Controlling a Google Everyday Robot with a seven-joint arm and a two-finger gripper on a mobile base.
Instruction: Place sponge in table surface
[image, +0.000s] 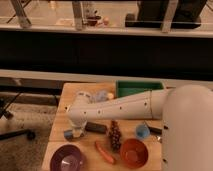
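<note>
White arm reaches left across the desk, elbow bent down at the left side. Gripper sits low near the desk's left edge, right over the sponge, a small pale blue-grey block on or just above the wood; contact unclear. Cannot tell whether the jaws are apart or together. Flat black bar just right of the sponge. Dark grape-like cluster right of the bar, orange carrot below it. Purple bowl front left, orange bowl front right. Small blue cup right of the grapes. Green tray at back right.
</note>
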